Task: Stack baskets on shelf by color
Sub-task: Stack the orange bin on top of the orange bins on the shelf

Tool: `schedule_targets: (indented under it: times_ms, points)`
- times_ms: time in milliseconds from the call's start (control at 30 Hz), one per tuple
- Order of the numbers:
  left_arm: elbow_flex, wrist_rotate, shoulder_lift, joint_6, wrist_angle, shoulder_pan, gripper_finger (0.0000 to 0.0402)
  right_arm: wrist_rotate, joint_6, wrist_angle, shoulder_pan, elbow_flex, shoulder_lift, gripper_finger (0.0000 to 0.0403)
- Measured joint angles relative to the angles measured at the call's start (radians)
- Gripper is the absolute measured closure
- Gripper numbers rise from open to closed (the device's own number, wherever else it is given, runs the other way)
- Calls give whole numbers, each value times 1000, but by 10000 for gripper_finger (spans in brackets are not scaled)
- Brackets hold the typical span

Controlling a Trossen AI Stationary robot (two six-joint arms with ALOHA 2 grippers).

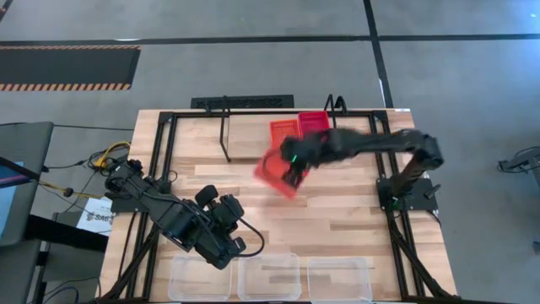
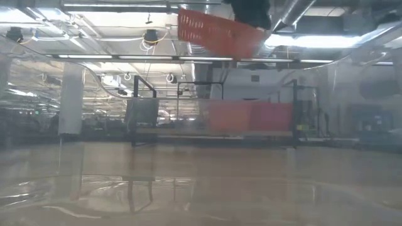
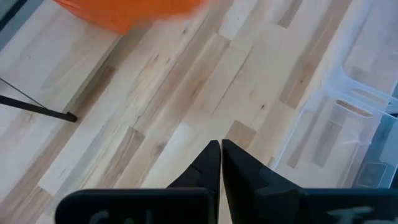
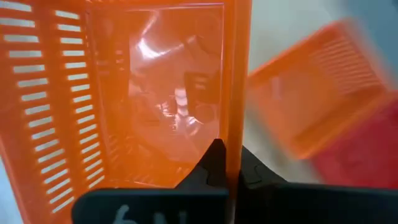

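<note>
The right hand (image 4: 225, 163) is pinching the rim wall of one orange basket (image 1: 278, 173), one finger inside and one outside. It holds the basket in the air, tilted, above the middle of the desk (image 1: 337, 228), a little toward 12 o'clock from the centre. In the low view this basket hangs high, well clear of the desk top.

I judge this basket light and rather stiff, but the mesh wall is thin and smooth, so it may bend a little or swing around the pinch. A grip at the middle of a long rim, as now, seems the best place – a corner grip would let it turn.

On the shelf (image 1: 228, 135), at 12 o'clock of the desk, another orange basket (image 1: 283, 131) sits just beside a red basket (image 1: 314, 122). Three clear baskets (image 1: 268, 277) stand in a row at 6 o'clock. All baskets that I can see inside look empty.

The left hand (image 3: 221, 163) waits near 7 o'clock, just beside the clear row, its fingers pressed together on nothing.
</note>
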Motion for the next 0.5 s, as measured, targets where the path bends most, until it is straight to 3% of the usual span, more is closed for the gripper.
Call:
schedule_targets:
  times_ms: [200,500]
  points:
    - [0,-24,0,-51,0,2,397,52,149,117,-148,1,-92,401]
    - [0,-50,0,-106,0,6,398,-75,307,130,-290,-20,-8,401]
